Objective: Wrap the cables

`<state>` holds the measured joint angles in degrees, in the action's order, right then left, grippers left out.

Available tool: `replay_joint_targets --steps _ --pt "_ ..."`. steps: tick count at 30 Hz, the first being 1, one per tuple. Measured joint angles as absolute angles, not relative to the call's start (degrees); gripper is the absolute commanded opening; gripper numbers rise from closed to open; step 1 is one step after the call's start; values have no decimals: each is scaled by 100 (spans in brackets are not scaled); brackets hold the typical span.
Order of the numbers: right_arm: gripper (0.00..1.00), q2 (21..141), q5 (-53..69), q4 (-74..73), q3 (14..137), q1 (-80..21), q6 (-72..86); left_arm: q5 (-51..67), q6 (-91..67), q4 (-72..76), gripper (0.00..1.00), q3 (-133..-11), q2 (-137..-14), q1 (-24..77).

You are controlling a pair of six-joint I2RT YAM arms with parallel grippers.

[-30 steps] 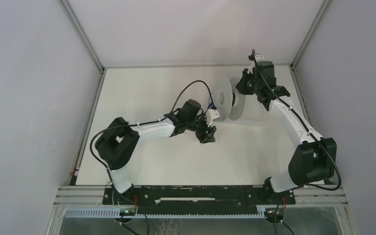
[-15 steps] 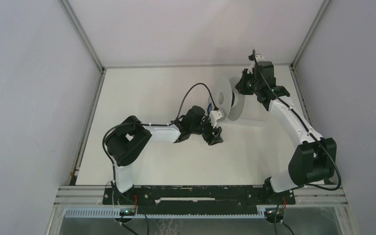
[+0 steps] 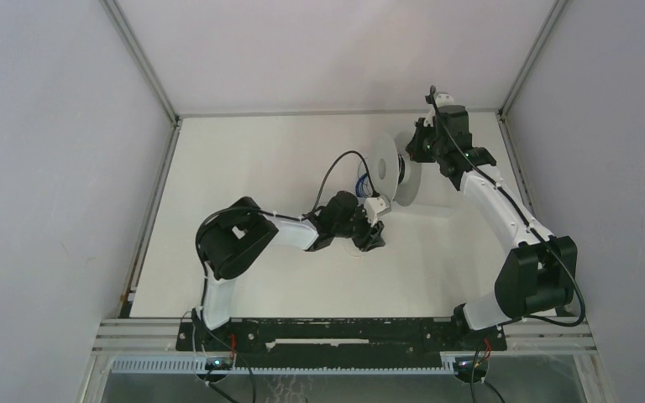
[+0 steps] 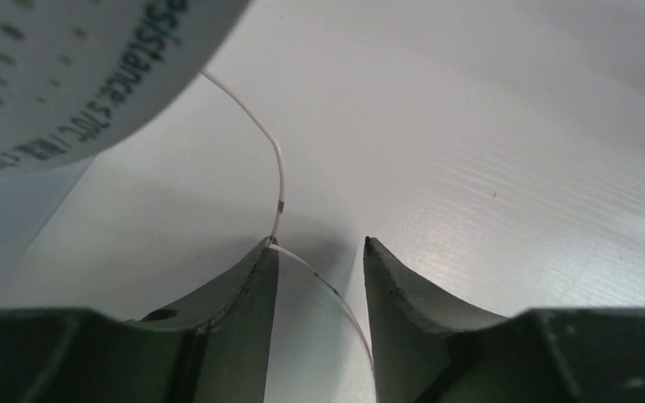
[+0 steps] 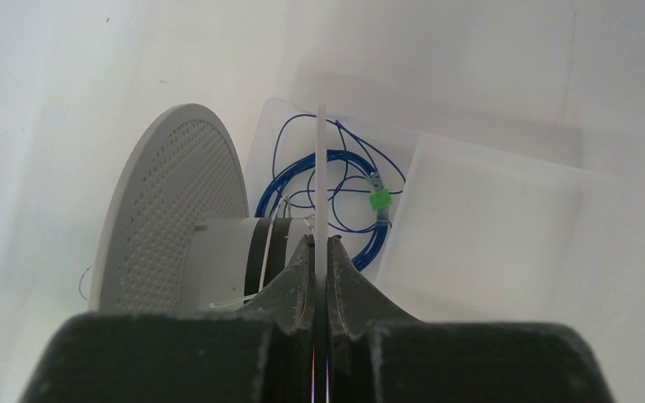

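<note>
Cable (image 4: 279, 168), a hair-thin white strand, emerges from under the printed rim of the spool (image 4: 50, 67). It curves down across the bench (image 4: 487, 151) and bends over the tip of 1 of the left fingers (image 4: 252, 294), then passes through the gap between the 2. Those fingers stand moderately apart with bare bench showing between them, so the strand is touched but not pinched.

Seen from above, the left fingers sit low near the bench's middle, just on the near side of the spool. The spool stands on edge, right of centre and toward the far edge.

The right fingers (image 5: 302, 273) are pressed together on the spool's thin pale flange, seen edge-on, with the perforated grey flange (image 5: 176, 210) to one side. Beyond them a blue wire coil (image 5: 346, 156) with a green tag (image 5: 379, 201) lies on what looks like a clear pouch (image 5: 487, 235).
</note>
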<state>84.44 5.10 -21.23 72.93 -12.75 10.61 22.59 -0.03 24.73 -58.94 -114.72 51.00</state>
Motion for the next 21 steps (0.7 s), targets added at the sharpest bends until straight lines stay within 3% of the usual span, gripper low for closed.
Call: replay_joint_targets --steps 3,6,7,14,21 --pt "0 8438 440 -2121 7293 -1297 998 2265 -3 2519 25 -5900 -11524 5100" --pt "0 8412 390 -2121 7293 -1313 972 2290 12 2469 3 -5900 -11524 5103" --pt "0 8407 384 -2121 7293 -1317 969 2309 34 2443 1 -5898 -11524 5103" --pt "0 8390 342 -2117 7293 -1334 956 2679 386 1686 0 -5905 -11242 5107" --pt "0 8390 167 -1990 7244 -1431 923 3192 1549 -672 0 -6440 -10339 5127"
